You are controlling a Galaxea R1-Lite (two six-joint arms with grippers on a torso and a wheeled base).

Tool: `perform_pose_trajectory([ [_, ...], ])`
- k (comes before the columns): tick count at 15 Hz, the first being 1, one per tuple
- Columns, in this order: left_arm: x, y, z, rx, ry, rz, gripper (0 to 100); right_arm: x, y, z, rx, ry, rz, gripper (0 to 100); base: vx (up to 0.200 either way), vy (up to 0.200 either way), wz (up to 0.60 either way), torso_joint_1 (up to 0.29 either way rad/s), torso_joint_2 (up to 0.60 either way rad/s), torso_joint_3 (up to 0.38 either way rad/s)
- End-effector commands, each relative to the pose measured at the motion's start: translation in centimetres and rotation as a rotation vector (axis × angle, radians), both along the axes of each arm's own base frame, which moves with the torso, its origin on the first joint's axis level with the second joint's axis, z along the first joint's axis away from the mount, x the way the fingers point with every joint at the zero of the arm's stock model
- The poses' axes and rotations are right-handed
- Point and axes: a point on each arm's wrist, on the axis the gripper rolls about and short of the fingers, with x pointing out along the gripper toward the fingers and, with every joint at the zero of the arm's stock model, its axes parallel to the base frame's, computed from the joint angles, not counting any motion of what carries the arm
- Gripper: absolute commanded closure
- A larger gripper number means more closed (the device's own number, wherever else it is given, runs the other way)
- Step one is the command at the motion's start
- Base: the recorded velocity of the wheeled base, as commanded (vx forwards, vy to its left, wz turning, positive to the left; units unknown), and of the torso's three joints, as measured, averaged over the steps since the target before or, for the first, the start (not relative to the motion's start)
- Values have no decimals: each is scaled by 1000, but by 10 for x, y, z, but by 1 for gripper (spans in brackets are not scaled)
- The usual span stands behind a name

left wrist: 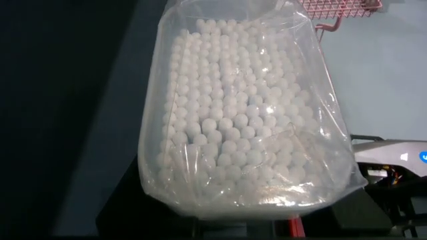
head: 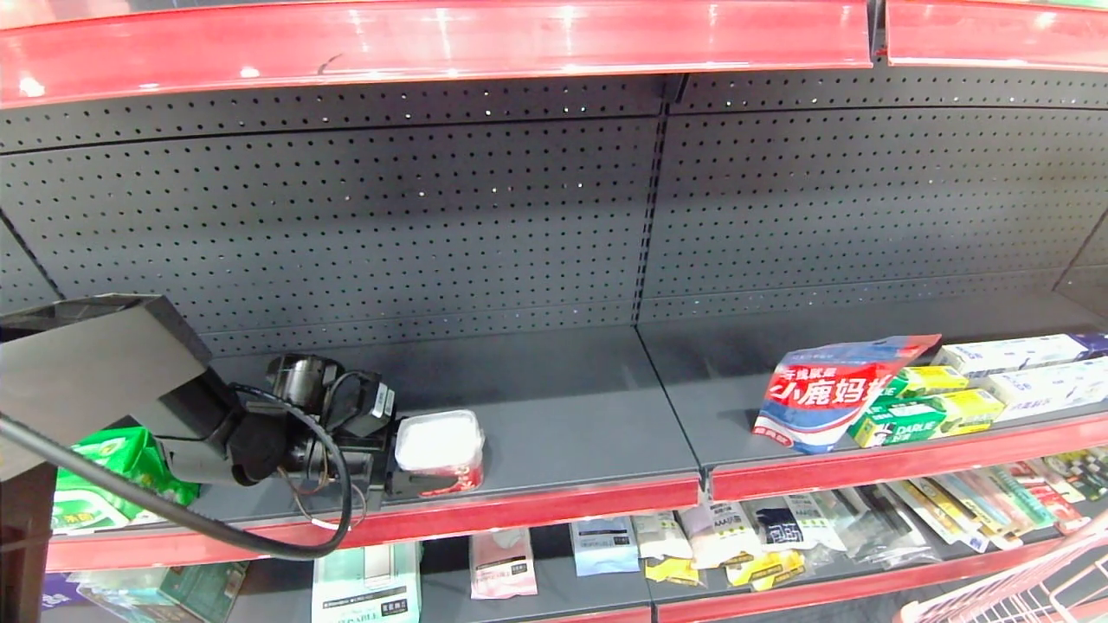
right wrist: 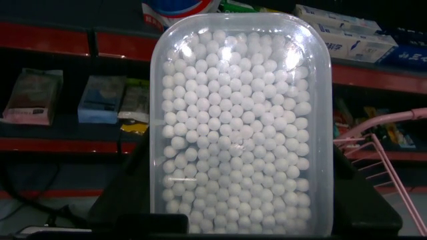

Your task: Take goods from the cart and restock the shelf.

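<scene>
Bead tub [head: 439, 446], clamped in our left tool [head: 400, 476] at the shelf's [head: 563, 407] front edge, we'd release next; our right tool [right wrist: 240, 180] grips a second tub [right wrist: 240, 93].

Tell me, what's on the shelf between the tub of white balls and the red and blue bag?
Nothing: in the head view that stretch of shelf between the tub and the bag is bare, crossed only by a seam.
</scene>
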Motion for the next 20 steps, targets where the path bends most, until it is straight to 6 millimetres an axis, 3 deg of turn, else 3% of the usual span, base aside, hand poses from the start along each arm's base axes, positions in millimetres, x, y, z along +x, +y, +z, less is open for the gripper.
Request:
perform_pose_trajectory([
  [1,0,0,-2,3,6,2,100,0,0,0,-1,2,0,100,0,0,0,0,0,0],
  [7,1,0,-2,3,-7,3,100,0,0,0,-2,2,1,100,0,0,0,0,0,0],
  [12,5,0,-17,1,-29,0,100,0,0,0,-2,2,1,100,0,0,0,0,0,0],
  [20,1,0,-13,-16,-15,-9,100,0,0,0,-2,1,1,100,0,0,0,0,0,0],
])
